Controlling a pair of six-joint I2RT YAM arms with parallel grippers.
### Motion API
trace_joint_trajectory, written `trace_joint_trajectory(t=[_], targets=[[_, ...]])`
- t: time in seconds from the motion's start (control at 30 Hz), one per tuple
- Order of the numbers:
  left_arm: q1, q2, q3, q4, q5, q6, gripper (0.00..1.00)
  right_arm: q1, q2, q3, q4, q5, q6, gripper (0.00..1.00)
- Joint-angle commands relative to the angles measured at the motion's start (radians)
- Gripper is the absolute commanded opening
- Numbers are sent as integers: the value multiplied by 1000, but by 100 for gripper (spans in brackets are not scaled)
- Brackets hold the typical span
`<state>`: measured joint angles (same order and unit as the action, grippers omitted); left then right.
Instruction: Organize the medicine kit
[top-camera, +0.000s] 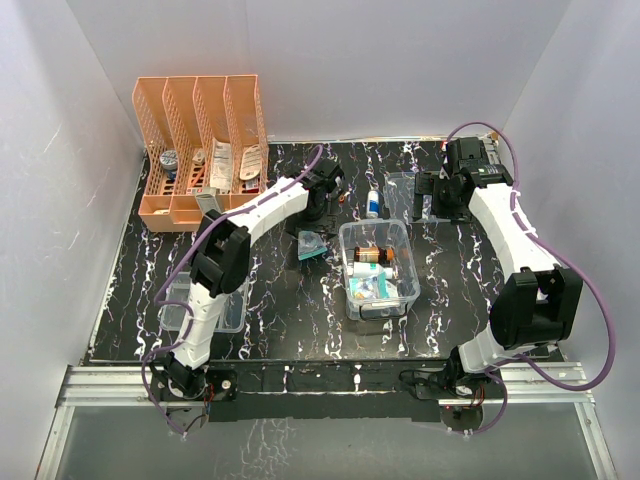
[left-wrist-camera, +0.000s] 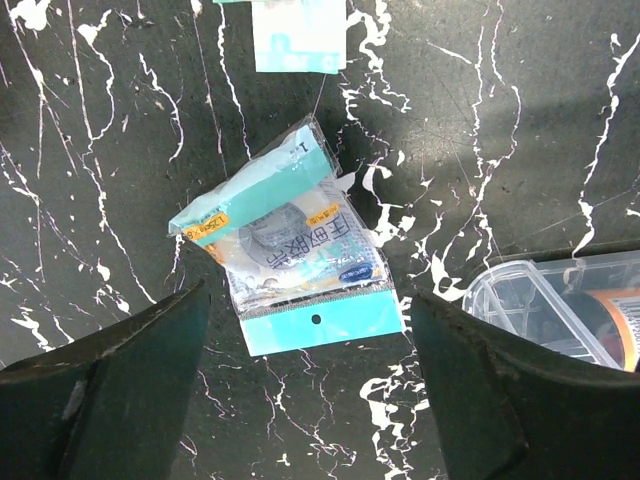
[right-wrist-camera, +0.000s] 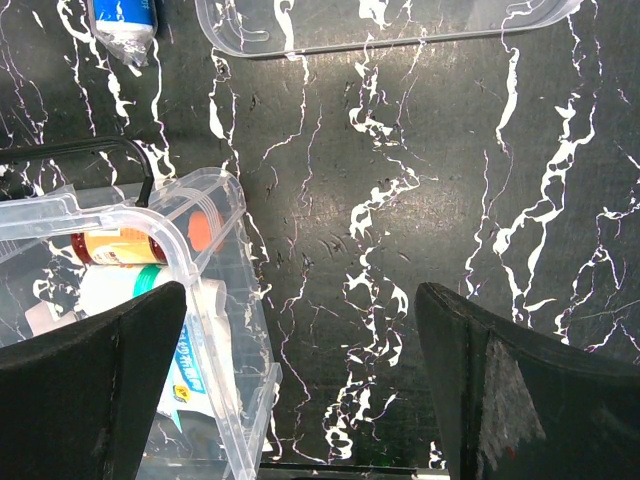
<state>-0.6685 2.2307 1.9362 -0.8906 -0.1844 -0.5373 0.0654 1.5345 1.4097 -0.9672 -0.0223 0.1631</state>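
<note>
Left gripper (left-wrist-camera: 305, 400): its dark jaws stand wide apart, holding nothing. Just beyond them, a crinkled clear packet (left-wrist-camera: 290, 255) with teal bands and an orange strip lies on the black, white-veined table (left-wrist-camera: 520, 120). Its printed characters are tilted. Right gripper (right-wrist-camera: 300, 390) gapes wide, also empty. The medicine kit (top-camera: 412, 265), a clear open-topped plastic box, sits mid-table beside the right jaws, with an amber bottle (right-wrist-camera: 115, 245) inside.
</note>
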Motion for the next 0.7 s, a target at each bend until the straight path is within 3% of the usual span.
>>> trace_joint_trajectory(t=[0.0, 0.23, 0.43, 0.53, 0.67], targets=[[14, 0, 24, -28, -6, -23, 82, -3, -6, 20, 34, 7, 0, 98], [45, 46, 17, -12, 0, -36, 84, -3, 12, 37, 25, 11, -3, 98], [64, 90, 36, -3, 36, -30, 77, -3, 17, 38, 22, 13, -3, 98], [67, 96, 29, -7, 53, -27, 64, -3, 18, 38, 22, 18, -5, 98], [67, 90, 12, -14, 67, -27, 35, -3, 16, 29, 26, 22, -4, 98]])
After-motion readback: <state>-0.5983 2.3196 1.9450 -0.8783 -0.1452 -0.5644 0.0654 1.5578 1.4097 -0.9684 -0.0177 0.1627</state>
